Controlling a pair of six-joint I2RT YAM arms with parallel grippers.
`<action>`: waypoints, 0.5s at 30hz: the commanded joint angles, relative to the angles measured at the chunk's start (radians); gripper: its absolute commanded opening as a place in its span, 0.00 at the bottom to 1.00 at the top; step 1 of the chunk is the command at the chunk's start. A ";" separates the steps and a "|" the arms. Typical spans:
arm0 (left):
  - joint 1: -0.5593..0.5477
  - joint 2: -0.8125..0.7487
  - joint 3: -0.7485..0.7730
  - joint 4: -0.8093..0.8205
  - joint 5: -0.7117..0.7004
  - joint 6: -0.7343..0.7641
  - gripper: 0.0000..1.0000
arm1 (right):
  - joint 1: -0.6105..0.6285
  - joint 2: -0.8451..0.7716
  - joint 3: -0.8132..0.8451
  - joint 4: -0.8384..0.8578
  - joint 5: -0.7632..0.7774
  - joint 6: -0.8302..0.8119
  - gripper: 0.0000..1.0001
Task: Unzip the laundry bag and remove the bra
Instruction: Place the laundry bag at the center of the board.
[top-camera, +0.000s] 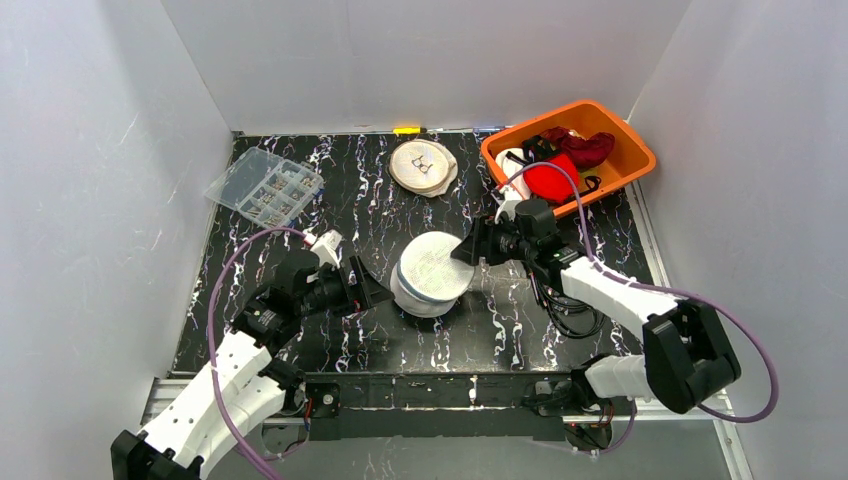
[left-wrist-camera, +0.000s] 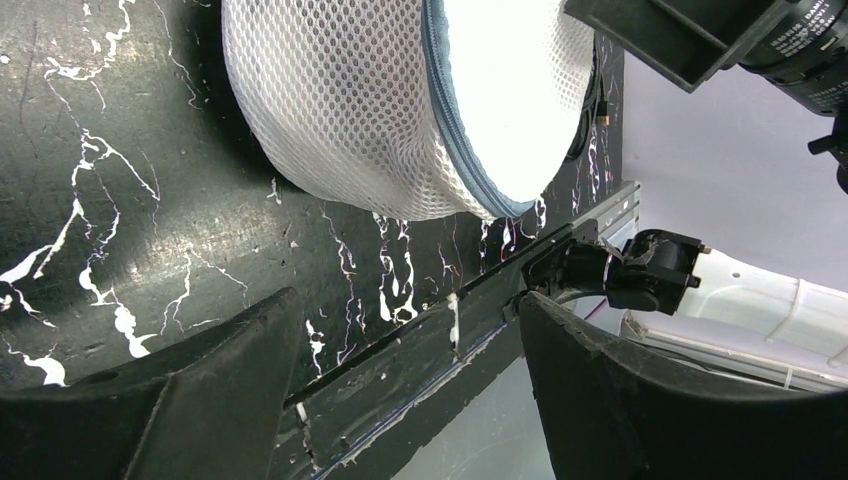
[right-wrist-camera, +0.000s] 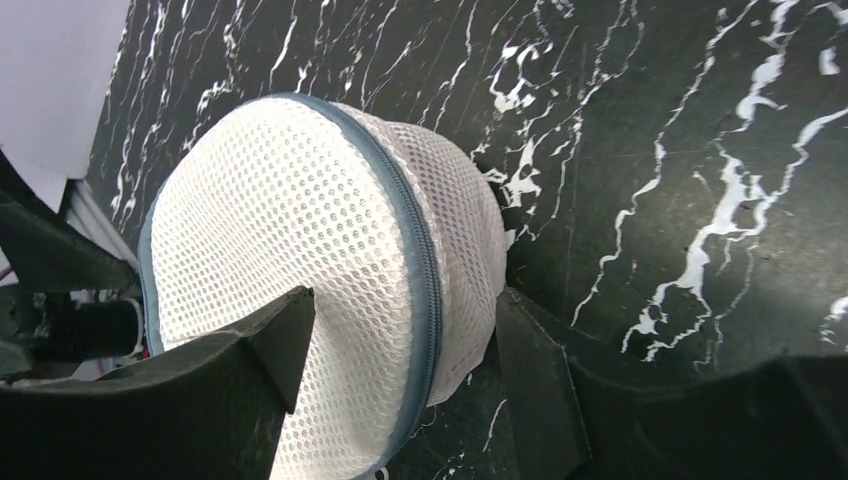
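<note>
The laundry bag (top-camera: 432, 272) is a round white mesh pouch with a blue-grey zipper (right-wrist-camera: 425, 280) running round its rim. It stands tilted on the black marbled table (top-camera: 350, 200), its zipper shut along the stretch I see. The bra is hidden. My right gripper (top-camera: 465, 250) is open and straddles the bag's rim (right-wrist-camera: 300, 230): one finger lies over the flat face, the other rests against the side wall. My left gripper (top-camera: 375, 285) is open just left of the bag (left-wrist-camera: 380, 110), apart from it, with only bare table between its fingers (left-wrist-camera: 405, 310).
An orange bin (top-camera: 632, 152) with red and white garments sits at the back right. A second flat round mesh pouch (top-camera: 423, 165) lies at the back centre. A clear compartment box (top-camera: 265, 186) rests at the back left. White walls enclose the table.
</note>
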 joint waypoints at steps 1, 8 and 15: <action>-0.005 0.011 -0.010 0.008 0.036 0.015 0.77 | -0.001 0.033 0.040 0.075 -0.121 -0.021 0.70; -0.005 0.035 -0.007 0.017 0.046 0.015 0.76 | -0.001 -0.033 0.016 0.057 -0.090 0.038 0.25; -0.005 0.048 0.004 0.066 0.050 -0.042 0.76 | 0.016 -0.246 -0.090 0.030 0.009 0.264 0.01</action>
